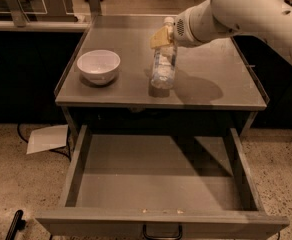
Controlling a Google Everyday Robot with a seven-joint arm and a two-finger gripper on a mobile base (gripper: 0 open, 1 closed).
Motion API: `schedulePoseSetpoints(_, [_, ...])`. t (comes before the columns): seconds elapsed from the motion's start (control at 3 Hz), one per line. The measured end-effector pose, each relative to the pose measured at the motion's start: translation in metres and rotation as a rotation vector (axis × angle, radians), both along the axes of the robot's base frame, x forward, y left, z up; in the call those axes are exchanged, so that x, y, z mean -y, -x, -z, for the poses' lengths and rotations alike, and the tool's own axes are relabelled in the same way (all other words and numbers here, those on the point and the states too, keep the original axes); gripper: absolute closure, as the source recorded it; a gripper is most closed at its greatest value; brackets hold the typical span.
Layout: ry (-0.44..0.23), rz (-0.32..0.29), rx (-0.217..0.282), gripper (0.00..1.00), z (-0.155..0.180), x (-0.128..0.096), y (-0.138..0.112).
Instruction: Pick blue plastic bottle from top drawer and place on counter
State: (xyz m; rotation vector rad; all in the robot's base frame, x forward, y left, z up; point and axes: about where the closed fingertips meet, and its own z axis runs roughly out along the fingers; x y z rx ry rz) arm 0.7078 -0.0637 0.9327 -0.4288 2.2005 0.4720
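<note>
1. A light blue-and-white label is seen around the middle of the blue plastic bottle (163,69), but no writing on it can be made out, and no brand marks are seen elsewhere.
2. The gripper (162,36) is held at the bottle's neck, just below the white screw cap (169,20). A pale yellowish part of it lies against the left side of the neck. How far it is opened, and whether the bottle is actually gripped, cannot be told.
3. The gripper is carried by a thick, smooth white arm (236,9), which enters from the upper right.
4. The bottle is stood upright on the counter (211,79), near its middle and towards the front edge. Its clear, pale blue plastic looks crinkled.
5. The counter is a flat grey brushed-metal top with slightly raised rims along its sides.
6. A round white bowl (98,66) is set on the counter to the left, well apart from the bottle.
7. Below, the top drawer (156,184) is pulled fully out. It is wide, shallow grey metal with a flat bottom and low side walls, and a dark loop handle (162,232) is fixed to its front.
8. A white sheet of paper (47,139) lies on the speckled floor, left of the drawer.
</note>
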Motion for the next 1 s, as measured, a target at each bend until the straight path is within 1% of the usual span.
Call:
schedulePoseSetpoints(0.33, [0.000,0.000,0.000,0.12,0.0000,0.0000,0.0000])
schedulePoseSetpoints(0.67, [0.000,0.000,0.000,0.00,0.0001,-0.0002,0.0000])
schedulePoseSetpoints(1.0, [0.000,0.000,0.000,0.00,0.0001,-0.0002,0.0000])
